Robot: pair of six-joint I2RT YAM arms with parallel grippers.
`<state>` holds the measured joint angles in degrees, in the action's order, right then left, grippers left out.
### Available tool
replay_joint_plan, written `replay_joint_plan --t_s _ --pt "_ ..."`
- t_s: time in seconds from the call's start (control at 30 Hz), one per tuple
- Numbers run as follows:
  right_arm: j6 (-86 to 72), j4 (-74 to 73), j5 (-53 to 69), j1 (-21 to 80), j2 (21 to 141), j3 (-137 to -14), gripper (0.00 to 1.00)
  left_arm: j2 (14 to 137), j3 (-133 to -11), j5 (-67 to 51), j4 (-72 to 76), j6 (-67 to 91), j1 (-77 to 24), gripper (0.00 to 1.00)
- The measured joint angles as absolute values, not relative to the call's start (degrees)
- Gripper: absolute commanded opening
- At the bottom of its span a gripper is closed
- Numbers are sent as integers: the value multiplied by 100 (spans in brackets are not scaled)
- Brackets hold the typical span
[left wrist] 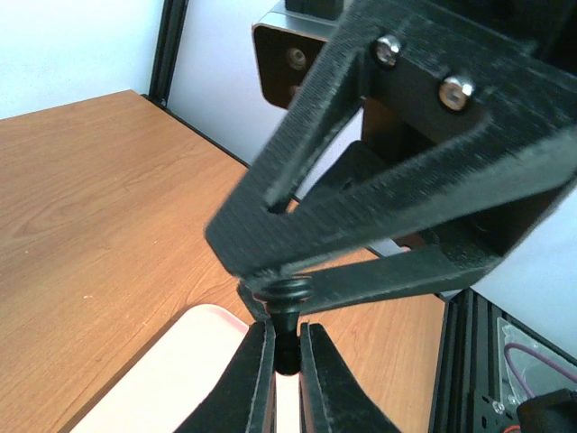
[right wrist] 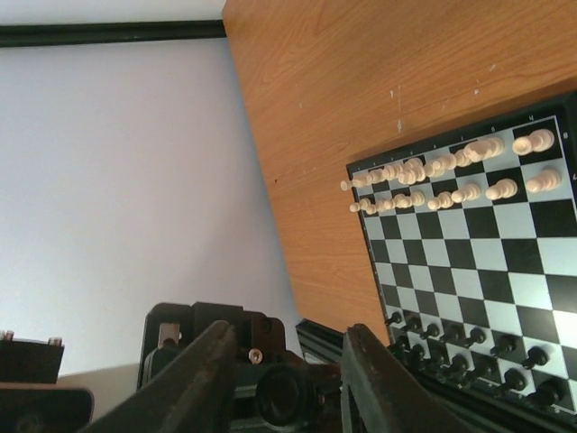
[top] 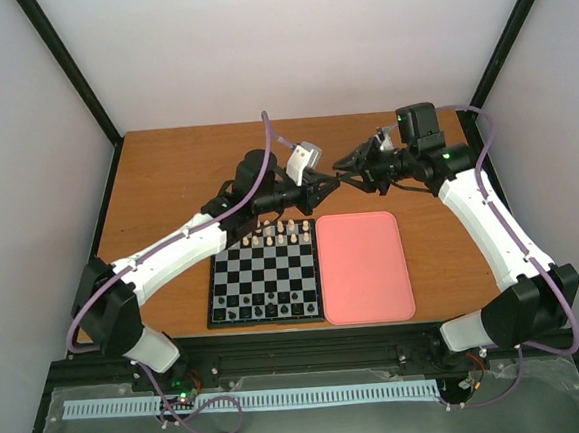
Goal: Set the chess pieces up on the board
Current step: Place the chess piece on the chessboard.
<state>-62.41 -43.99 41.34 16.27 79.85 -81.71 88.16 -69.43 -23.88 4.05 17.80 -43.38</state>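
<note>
Black pieces stand in the two near rows of the board, with white pieces in the two far rows. A pink tray lies just beside the board's right edge on the desk. Seen from above, both arms reach past the board, and the left pincer and right pincer meet tip to tip in the air.

From the left wrist, the left pincer is closed tight on one small black piece. The piece's round end sits right at the tips of the right pincer's fingers. The tray and desk lie below.

From the right wrist, the right pincer has its fingers standing apart, gripping nothing I can make out. Beyond it lies the board, with black pieces and white pieces in their rows.
</note>
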Motion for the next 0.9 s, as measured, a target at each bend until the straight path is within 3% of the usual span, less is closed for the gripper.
replay_joint_plan --t_s 0.47,0.9 --pt "-6051 -4469 3892 1627 8023 -8193 55 8648 -7389 -2781 -886 1155 -4338 1" --pt "-4491 -5247 2248 1452 8477 -8311 56 8134 -8274 -2571 -4906 786 -4244 1"
